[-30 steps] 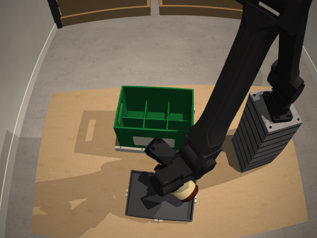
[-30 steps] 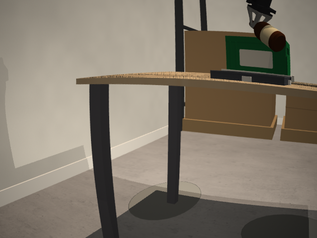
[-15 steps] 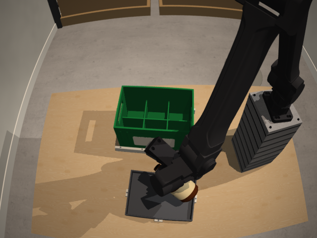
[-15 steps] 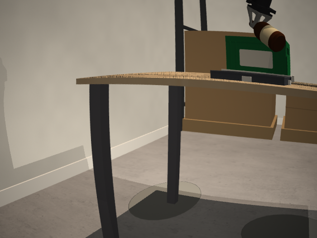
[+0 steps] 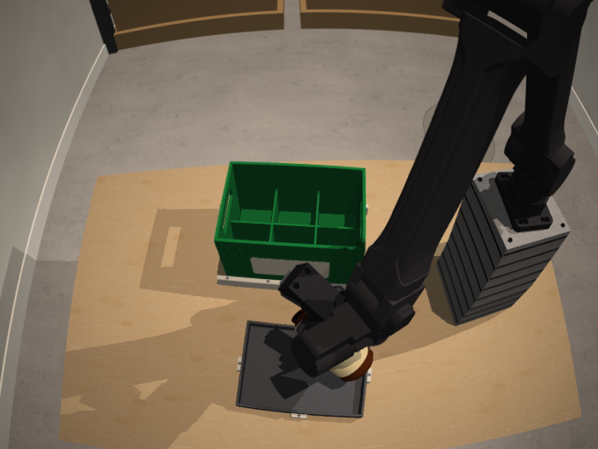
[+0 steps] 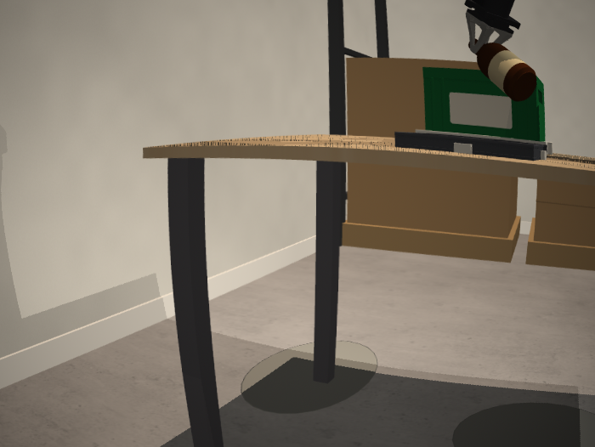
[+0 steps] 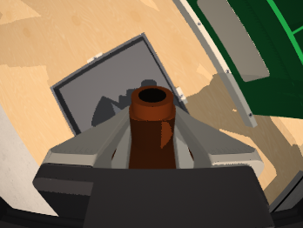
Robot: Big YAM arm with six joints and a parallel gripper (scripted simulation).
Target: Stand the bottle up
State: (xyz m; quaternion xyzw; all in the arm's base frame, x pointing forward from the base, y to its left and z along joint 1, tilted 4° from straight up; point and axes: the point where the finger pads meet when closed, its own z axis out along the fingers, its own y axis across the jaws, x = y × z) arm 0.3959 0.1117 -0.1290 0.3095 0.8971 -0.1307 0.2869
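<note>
A brown bottle (image 6: 507,70) with a cream label hangs in the air above the dark tray (image 5: 300,371), tilted with its base down and to the right. My gripper (image 6: 485,41) is shut on the bottle's neck. In the wrist view the bottle's open mouth (image 7: 151,97) points at the camera between the grey fingers, with the tray (image 7: 112,98) below. In the top view the wrist hides most of the bottle; only its base and label (image 5: 353,366) show at the tray's right edge. The tray (image 6: 471,144) holds nothing else.
The green crate (image 5: 292,222) with divided compartments stands just behind the tray; it also shows in the wrist view (image 7: 249,32). The arm's ribbed black base (image 5: 502,251) stands at the right of the wooden table. Brown cabinets (image 6: 427,158) stand behind the table.
</note>
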